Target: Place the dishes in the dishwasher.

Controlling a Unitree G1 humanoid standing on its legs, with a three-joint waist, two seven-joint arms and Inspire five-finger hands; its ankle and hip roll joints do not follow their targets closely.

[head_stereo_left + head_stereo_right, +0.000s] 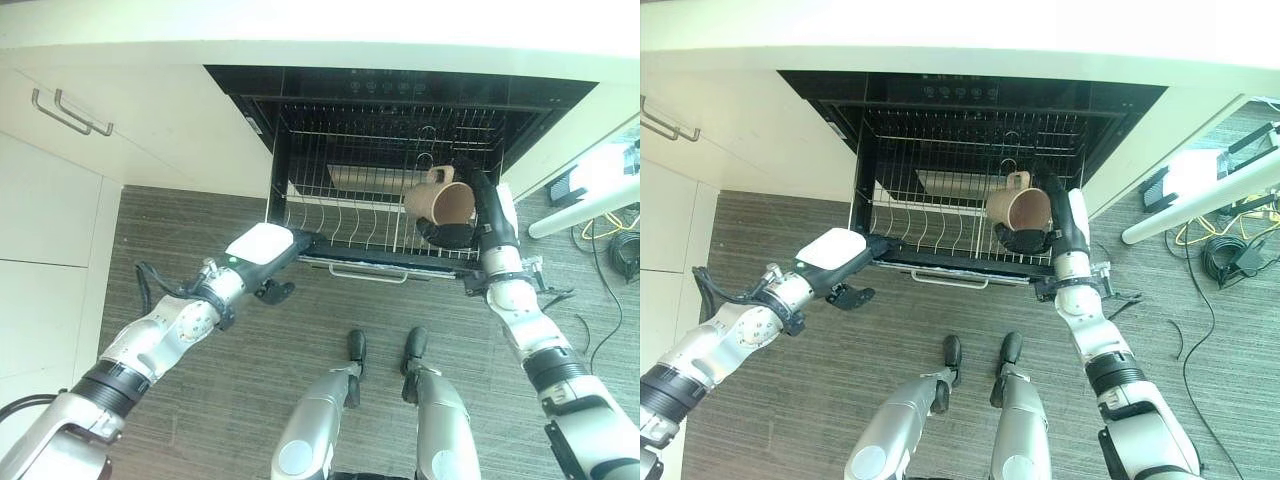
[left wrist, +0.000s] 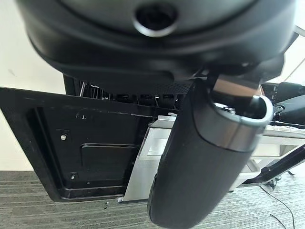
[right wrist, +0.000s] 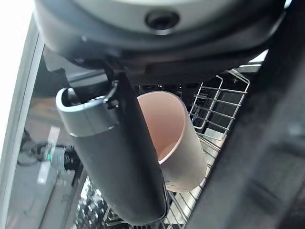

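No readable writing anywhere here: the dishwasher's (image 1: 400,110) dark control strip along its top edge carries a row of small round symbols, too small to make out.

The dishwasher stands open under a pale counter (image 1: 320,30), and its wire rack (image 1: 340,215) is pulled out toward the robot, with rows of upright tines along the front. A silver handle bar (image 1: 368,272) runs across the front edge of the rack. To the left, white cabinet fronts with a metal pull handle (image 1: 70,112). Grey wood-look floor (image 1: 200,400) below. Off to the right, a white pole (image 1: 585,212) lies at a slant, with a tangle of cables (image 1: 1225,250) on the floor beyond it.

Now the mug (image 1: 440,200): tan, held up over the right part of the rack, above the tines and not resting on them. It lies on its side, long axis roughly level, open mouth facing toward the right, handle pointing up and back toward the dishwasher's interior. The right hand (image 1: 450,235) is clasped around it from below, dark fingers curled under the body; in the right wrist view the thumb (image 3: 119,162) crosses in front of the mug's pale rim.

Over on the other side, the left hand (image 1: 262,258) sits at the rack's front left corner, white back uppermost. Its fingers are at the rack edge, but the hand is open, not gripping.
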